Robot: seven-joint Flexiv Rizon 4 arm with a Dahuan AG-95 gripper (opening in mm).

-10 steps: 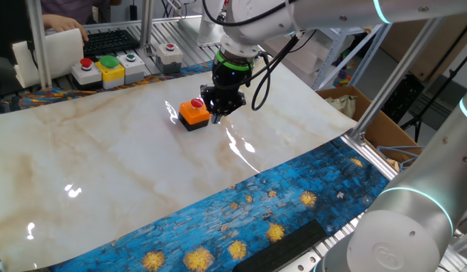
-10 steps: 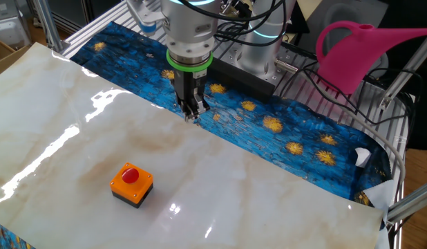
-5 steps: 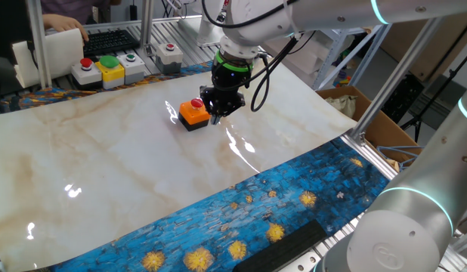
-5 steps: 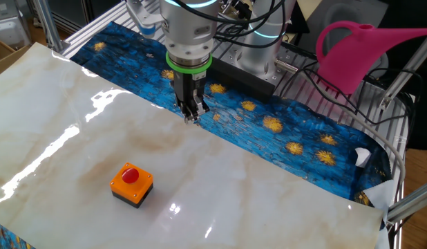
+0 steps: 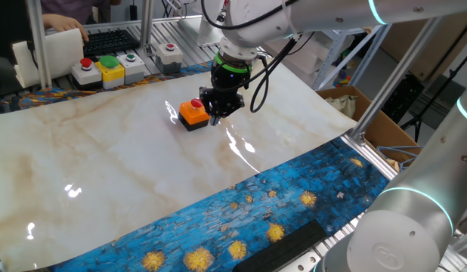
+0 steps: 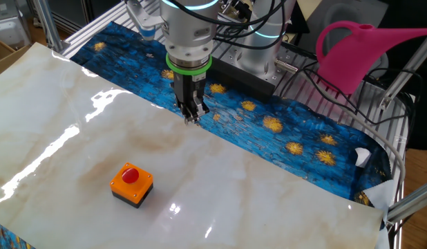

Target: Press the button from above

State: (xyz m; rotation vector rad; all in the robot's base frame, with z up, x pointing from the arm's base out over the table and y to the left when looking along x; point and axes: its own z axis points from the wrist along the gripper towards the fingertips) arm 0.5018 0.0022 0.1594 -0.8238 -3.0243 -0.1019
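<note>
The button (image 5: 193, 112) is a small red round cap on an orange square housing with a black base. It stands on the marble-patterned table top (image 5: 128, 174). In the other fixed view the button (image 6: 131, 183) sits near the front left. My gripper (image 6: 192, 117) points straight down with its fingers pressed together. It hangs above the table, up and to the right of the button and well apart from it. In the one fixed view the gripper (image 5: 217, 116) appears just to the right of the button.
Grey boxes with red and green buttons (image 5: 86, 69) and a yellow box with a green button (image 5: 110, 68) stand at the back left. A keyboard (image 5: 109, 39) lies behind them. A cardboard box (image 5: 373, 113) is off the right edge. A pink watering can (image 6: 358, 52) stands beyond the blue cloth (image 6: 282, 124).
</note>
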